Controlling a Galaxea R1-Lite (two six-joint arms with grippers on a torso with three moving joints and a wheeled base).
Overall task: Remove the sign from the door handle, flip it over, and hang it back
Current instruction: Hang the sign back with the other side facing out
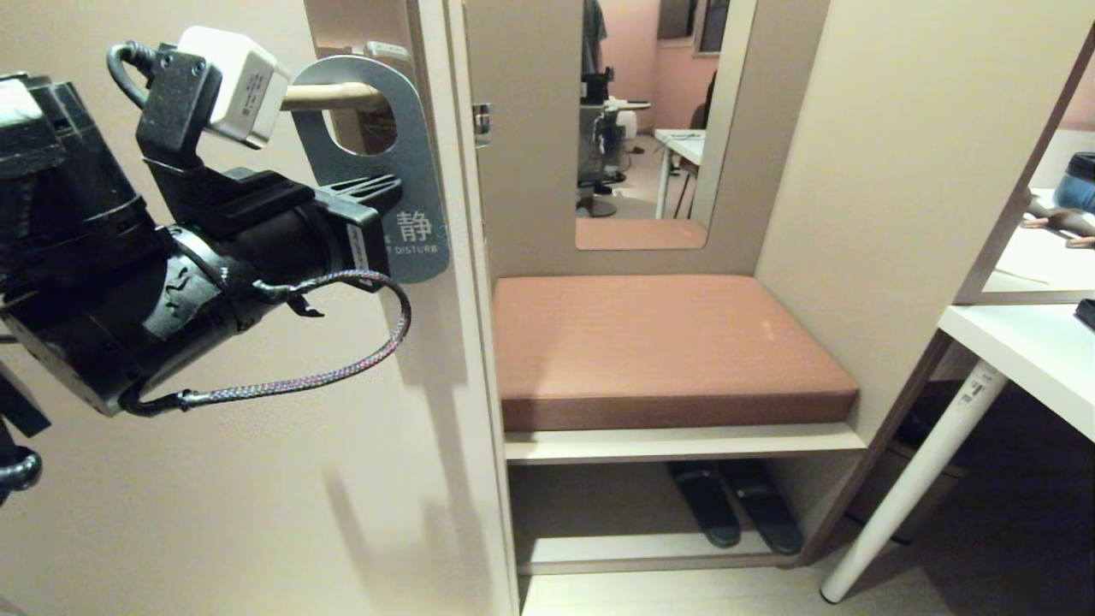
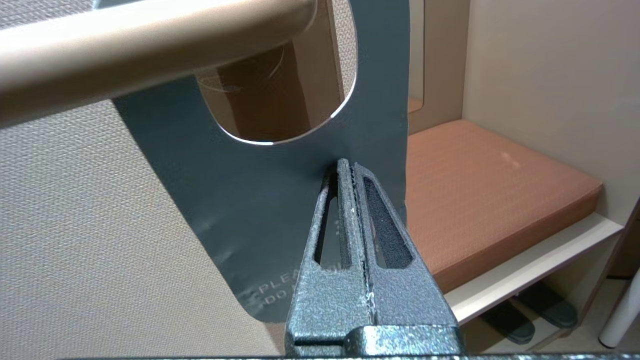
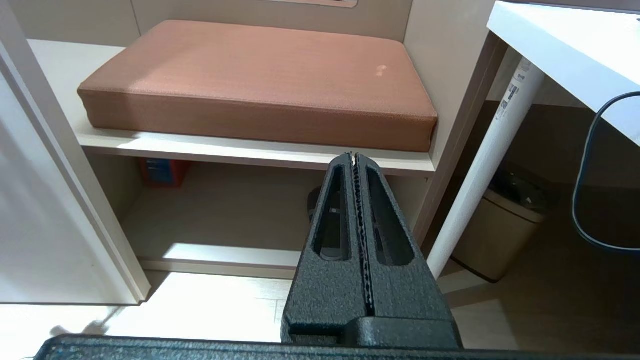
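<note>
The sign (image 1: 419,162) hangs on the door handle (image 1: 329,96) by its oval hole, blue-grey face outward, with "DISTURB" readable near its lower end. My left gripper (image 1: 395,181) is shut, its tips resting against the sign's face just below the hole. In the left wrist view both fingers (image 2: 380,235) lie in front of the sign (image 2: 240,200), with nothing between them. The handle (image 2: 150,45) crosses above, and the brown backplate (image 2: 260,100) shows through the hole. My right gripper (image 3: 355,156) hangs low and shut, empty, out of the head view.
To the right of the door's edge (image 1: 466,342) is a bench alcove with a brown cushion (image 1: 659,342), a mirror (image 1: 642,120) above and dark slippers (image 1: 736,505) below. A white table (image 1: 1026,351) with a slanted leg (image 1: 915,479) stands at far right, with a bin (image 3: 500,235) beside it.
</note>
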